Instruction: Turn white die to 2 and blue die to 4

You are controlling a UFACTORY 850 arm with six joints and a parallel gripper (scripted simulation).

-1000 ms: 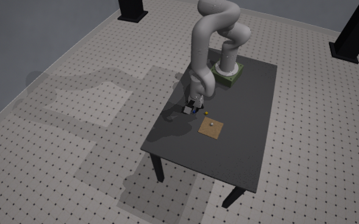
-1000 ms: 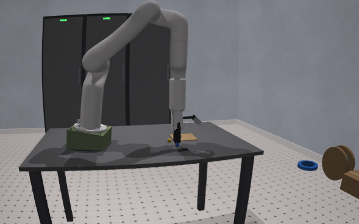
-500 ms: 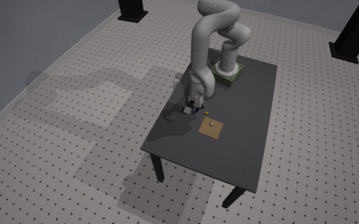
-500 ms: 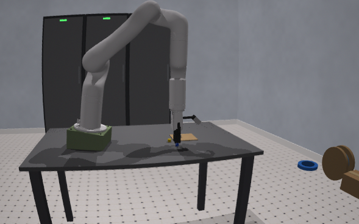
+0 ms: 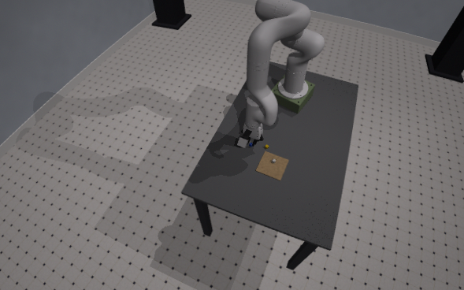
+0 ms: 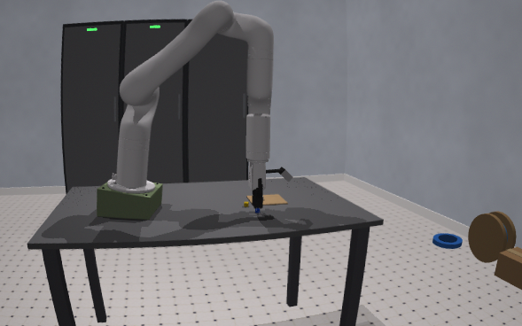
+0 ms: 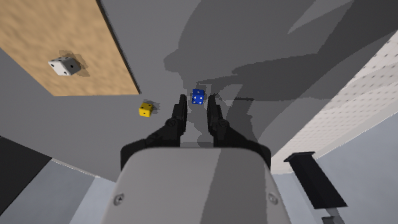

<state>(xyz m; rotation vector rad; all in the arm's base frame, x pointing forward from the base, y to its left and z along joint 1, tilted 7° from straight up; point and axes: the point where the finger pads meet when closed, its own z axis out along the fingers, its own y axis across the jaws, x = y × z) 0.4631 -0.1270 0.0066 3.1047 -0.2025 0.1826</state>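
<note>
Arm: the grey arm [image 6: 254,66] bends up high from its green base [image 6: 104,208] and points straight down at the worktop [image 5: 313,165].
Gripper: the gripper [image 7: 197,107] hangs low over the worktop, fingers partly apart, and it holds nothing.
Blue die: the blue die [image 7: 198,96] lies flat on the dark worktop, off the mat, just past the fingertips and in line with the gap between them. A face with four white dots shows to the wrist camera.
Yellow die: the yellow die [image 7: 146,109] sits on the worktop between the blue die and the mat, near the mat's edge.
Mat: the tan mat [image 5: 267,167] lies flat on the worktop.
White die: the white die [image 7: 64,66] is the only thing on the mat. I cannot tell its top number.
</note>
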